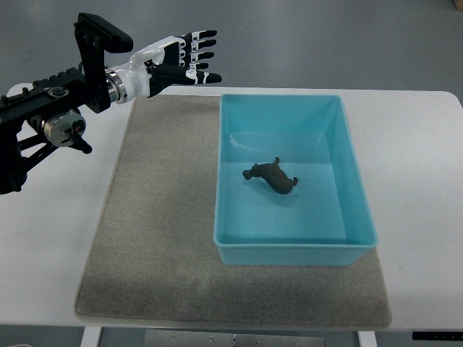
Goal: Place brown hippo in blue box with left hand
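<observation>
Small dark-brown toy hippo [272,176] lies on the floor of the light-blue rectangular plastic box [347,144], near its middle. Box sits on a grey felt mat [159,238] on the white counter [419,181]. Left robot hand [184,61], black and white, hovers beyond the mat's far-left corner, fingers spread, empty.

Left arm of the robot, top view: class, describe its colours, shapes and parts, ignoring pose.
The left hand has black segmented fingers with white joint bands and a black palm. A glossy white wrist cuff joins it to a black forearm of boxy frames, with a silver round fitting and a black angular bracket on top. No cables or markings are legible.
</observation>
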{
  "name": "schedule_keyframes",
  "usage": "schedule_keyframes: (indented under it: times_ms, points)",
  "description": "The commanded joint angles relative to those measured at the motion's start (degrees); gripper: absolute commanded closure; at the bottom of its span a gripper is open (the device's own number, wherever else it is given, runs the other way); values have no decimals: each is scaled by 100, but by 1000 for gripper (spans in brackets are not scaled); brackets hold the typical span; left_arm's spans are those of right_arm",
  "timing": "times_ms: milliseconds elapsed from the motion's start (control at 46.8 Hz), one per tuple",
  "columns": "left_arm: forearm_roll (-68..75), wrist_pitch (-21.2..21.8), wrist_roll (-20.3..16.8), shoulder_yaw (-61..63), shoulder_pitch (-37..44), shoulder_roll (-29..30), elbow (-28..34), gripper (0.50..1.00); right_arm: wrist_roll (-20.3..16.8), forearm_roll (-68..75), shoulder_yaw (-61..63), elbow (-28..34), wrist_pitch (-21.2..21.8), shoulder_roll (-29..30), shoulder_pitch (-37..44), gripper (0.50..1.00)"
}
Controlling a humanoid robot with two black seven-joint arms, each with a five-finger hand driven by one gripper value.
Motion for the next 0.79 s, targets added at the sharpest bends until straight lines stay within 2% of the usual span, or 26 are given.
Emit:
schedule_keyframes:
  times_ms: [0,363,513,662,769]
  points:
    - [-93,-349,41,-300,257,144,110,500,-1,1,-1,0,0,0,0,564]
    - [-1499,-1519,120,-450,820,707,383,501,-1,1,-1,0,0,0,0,564]
    - [-1605,-1581,445,-932,1153,760,383,500,-1,1,-1,0,0,0,0,564]
    - [-1605,-1791,1060,-1978,1637,645,400,500,-1,1,-1,0,0,0,0,564]
    - [-1632,-1853,1131,-2172,1725,593,400,500,-1,-8,-1,0,0,0,0,564]
